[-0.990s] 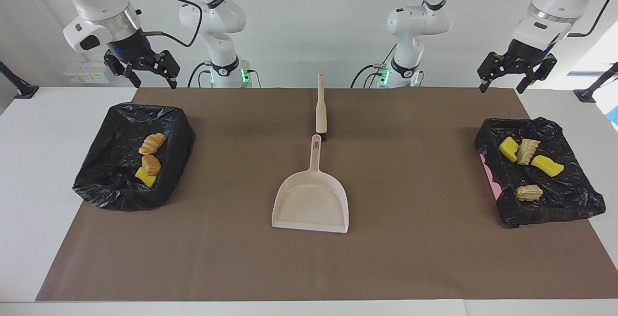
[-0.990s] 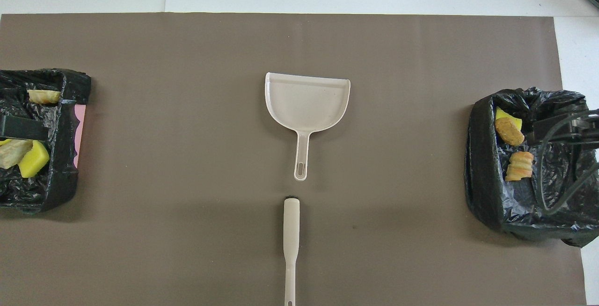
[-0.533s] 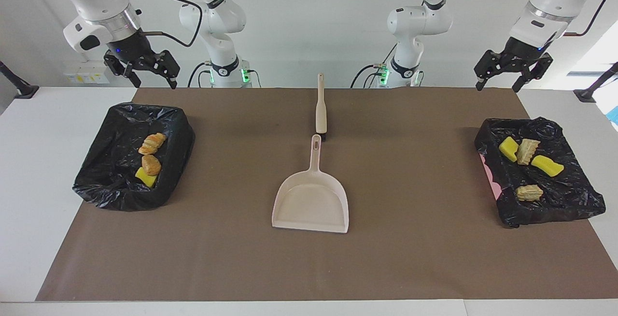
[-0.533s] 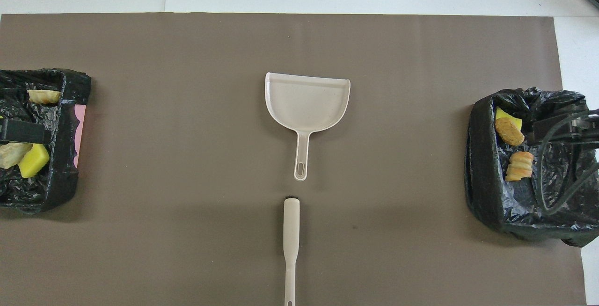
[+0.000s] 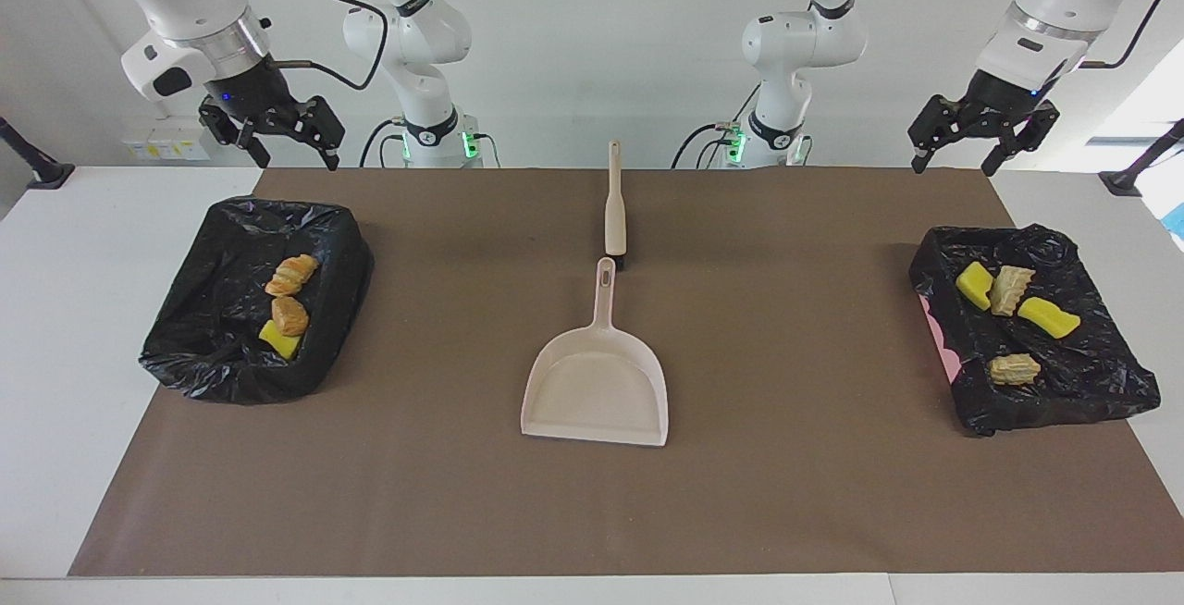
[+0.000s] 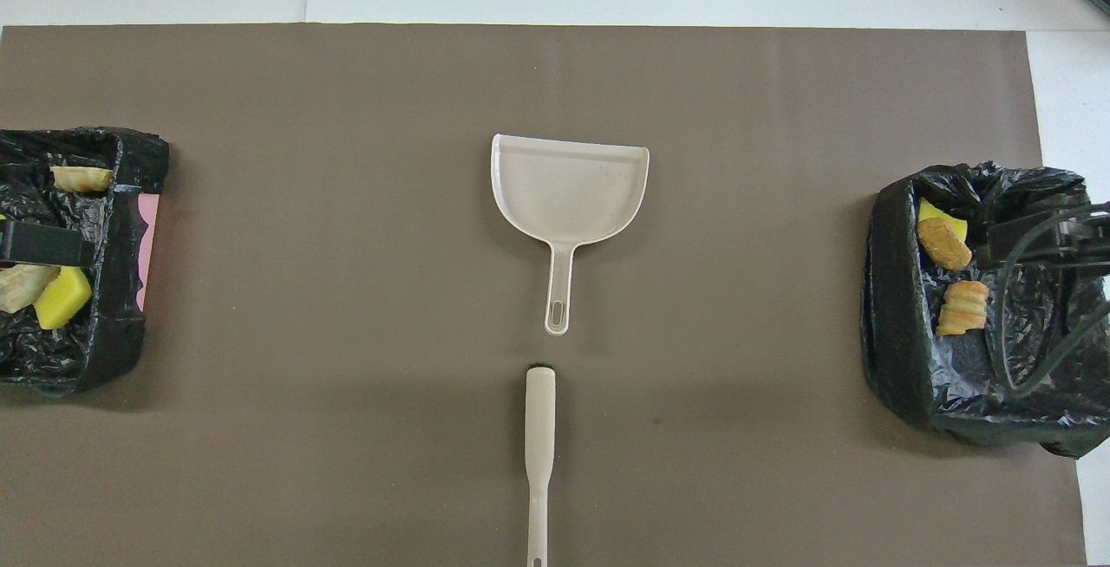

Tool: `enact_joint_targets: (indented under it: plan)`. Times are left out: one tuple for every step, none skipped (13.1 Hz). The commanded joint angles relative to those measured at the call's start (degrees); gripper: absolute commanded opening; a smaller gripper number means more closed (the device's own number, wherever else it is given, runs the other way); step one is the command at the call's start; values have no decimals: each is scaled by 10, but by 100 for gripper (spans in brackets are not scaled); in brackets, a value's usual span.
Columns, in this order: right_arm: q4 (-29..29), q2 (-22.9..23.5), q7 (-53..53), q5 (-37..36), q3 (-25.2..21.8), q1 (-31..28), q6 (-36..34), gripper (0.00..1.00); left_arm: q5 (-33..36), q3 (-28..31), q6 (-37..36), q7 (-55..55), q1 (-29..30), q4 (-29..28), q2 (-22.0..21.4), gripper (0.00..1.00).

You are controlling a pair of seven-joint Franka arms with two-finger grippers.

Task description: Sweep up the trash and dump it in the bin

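The trash lies in two black-lined bins. The bin (image 5: 344, 249) at the right arm's end holds two bread-like pieces (image 5: 291, 274) and a yellow sponge chunk (image 5: 277, 339). The bin (image 5: 939, 249) at the left arm's end holds several scraps, among them a yellow chunk (image 5: 1048, 316) and a tan piece (image 5: 1014, 368). My right gripper (image 5: 298, 159) hangs open and empty high over its bin. My left gripper (image 5: 955, 164) hangs open and empty, high over its bin.
A beige dustpan (image 5: 597, 383) lies mid-table on the brown mat (image 5: 786, 494), handle toward the robots. A beige brush (image 5: 615, 216) lies in line with it, nearer the robots. Two more arms (image 5: 416, 41) stand idle at the table's robot end.
The left gripper has shifted a little over its bin and now holds still. The right arm, bins, dustpan and brush have not moved.
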Motion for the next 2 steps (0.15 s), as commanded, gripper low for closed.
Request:
enact_joint_targets:
  plan:
    - [-3,-6,5,11,2,-2,-9,100,-5,-3,-1,6,5,-11,-11,100]
    - [-3,-5,5,11,2,-2,-9,100,-5,-3,-2,6,5,-11,-12,100]
